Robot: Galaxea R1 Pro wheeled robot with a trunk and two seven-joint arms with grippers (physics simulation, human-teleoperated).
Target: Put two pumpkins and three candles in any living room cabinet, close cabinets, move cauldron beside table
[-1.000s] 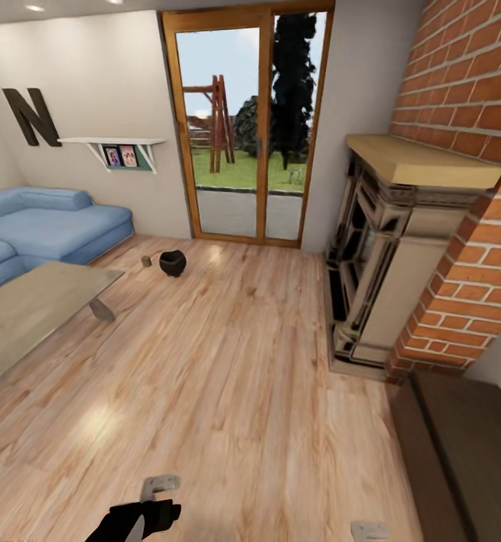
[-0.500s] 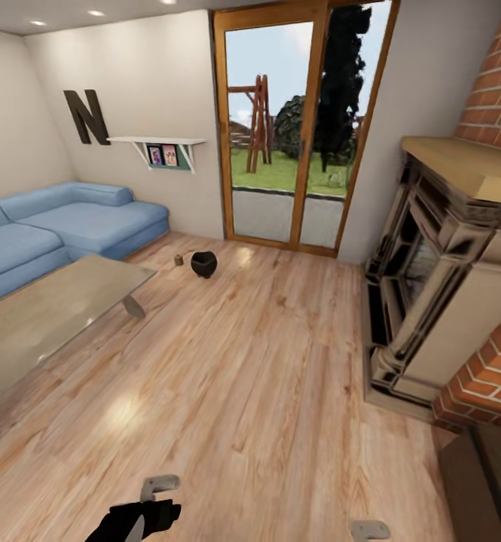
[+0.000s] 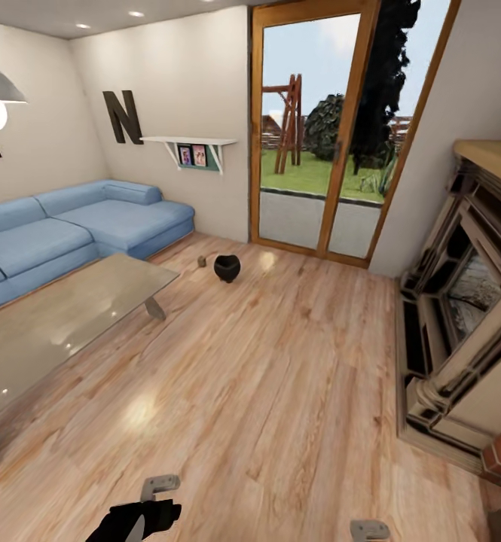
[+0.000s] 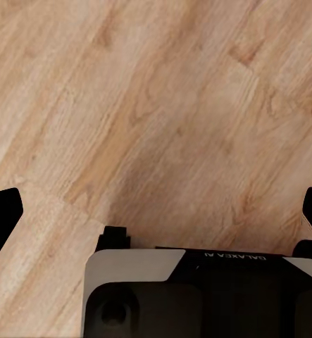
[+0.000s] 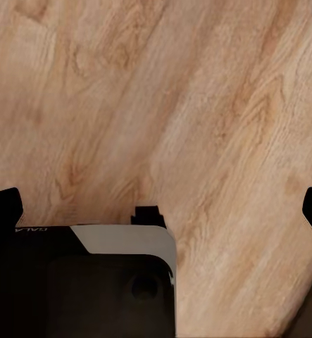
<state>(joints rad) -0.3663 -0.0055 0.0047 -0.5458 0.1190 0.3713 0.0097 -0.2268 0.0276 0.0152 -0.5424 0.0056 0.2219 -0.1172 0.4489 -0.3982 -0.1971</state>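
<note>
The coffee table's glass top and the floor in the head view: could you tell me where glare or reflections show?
Head view: the coffee table has small bright specks and a hazy sheen; the wooden floor carries soft glare patches, one near the glass door, one close in. Wrist views: matte floor, no glare.

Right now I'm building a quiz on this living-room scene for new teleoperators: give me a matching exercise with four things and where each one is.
Things:
1. cauldron
2. table
3. sofa
4. fireplace

Places:
A. against the wall below the letter N
B. on the wooden floor near the glass door
C. along the right side of the room
D. in front of the blue seating, glossy top

Pairs: 1-B, 2-D, 3-A, 4-C
</note>
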